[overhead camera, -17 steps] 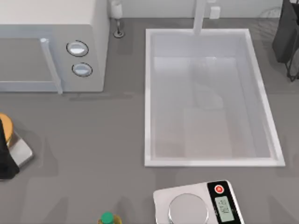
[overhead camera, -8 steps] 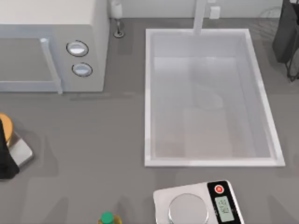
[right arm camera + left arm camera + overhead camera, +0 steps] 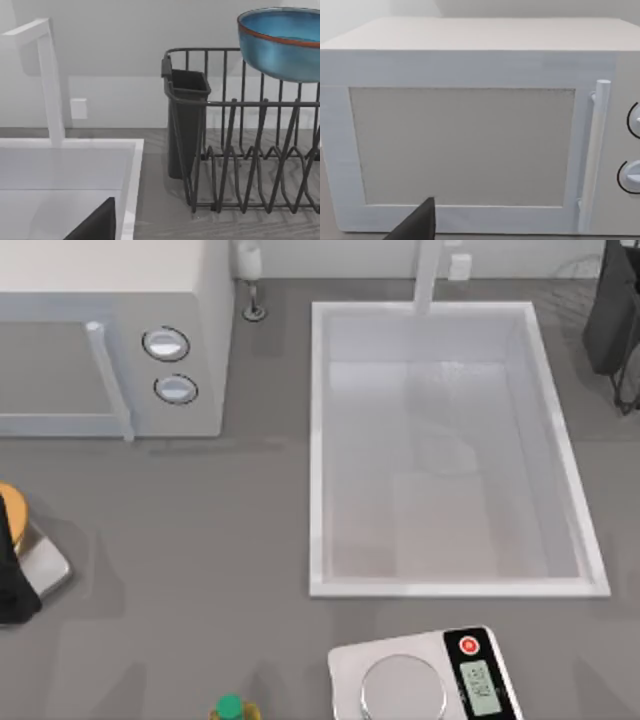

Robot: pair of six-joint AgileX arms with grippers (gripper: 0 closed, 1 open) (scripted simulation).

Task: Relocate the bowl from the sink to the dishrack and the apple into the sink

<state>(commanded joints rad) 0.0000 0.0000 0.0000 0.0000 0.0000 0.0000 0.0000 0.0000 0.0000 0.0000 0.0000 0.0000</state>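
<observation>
Top view shows the sink (image 3: 318, 440) with its white basin bare, the faucet (image 3: 427, 275) at its far rim, and the worktop (image 3: 180, 530) around it carrying a microwave (image 3: 110, 340) at the far left corner and a scale (image 3: 425, 680) at the near edge. The right wrist view finds the bowl (image 3: 282, 42) already on the dishrack (image 3: 240, 150), which stands just beside the sink at the worktop's far right corner, with its dark cutlery cup (image 3: 186, 125) on the sink side. The bowl looks to be resting on the wires, though I cannot tell whether the right tool is clenched or released. To finish this step well, I would leave the bowl where it rests, clear of the cup. The left arm sits parked at the worktop's left edge, facing the microwave door; I cannot tell its tool's state either. The apple is nowhere I can point to, so finding it comes next.
</observation>
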